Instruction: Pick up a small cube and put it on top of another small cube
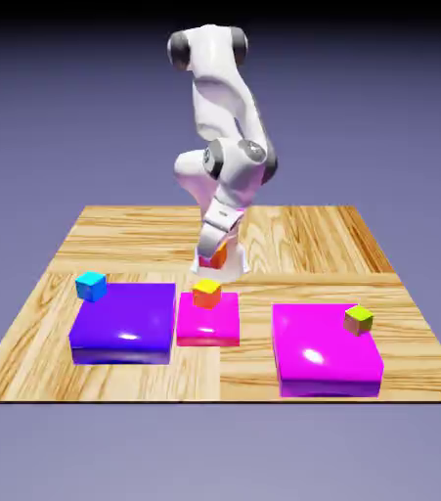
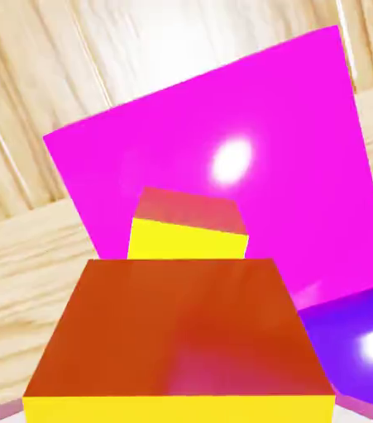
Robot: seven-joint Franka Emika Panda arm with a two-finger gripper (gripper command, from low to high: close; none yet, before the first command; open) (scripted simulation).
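My gripper [image 1: 214, 258] hangs above the table, shut on a small cube [image 1: 220, 252] whose orange side shows between the fingers. In the hand view this held cube [image 2: 181, 330] fills the bottom, orange with a yellow edge, and hides the fingertips. A second small cube [image 1: 207, 292], yellow on top with orange sides, rests on the small magenta block [image 1: 207, 323] just in front of and below the gripper. The hand view shows that second cube [image 2: 188, 227] right beyond the held one, on the magenta block [image 2: 222, 140].
A flat purple block [image 1: 124, 323] lies at the exterior view's left with a cyan-blue cube [image 1: 91, 286] at its far corner. A larger magenta block [image 1: 324, 354] at the right carries a lime-topped brownish cube [image 1: 359, 319]. The purple block's corner [image 2: 363, 347] shows in the hand view.
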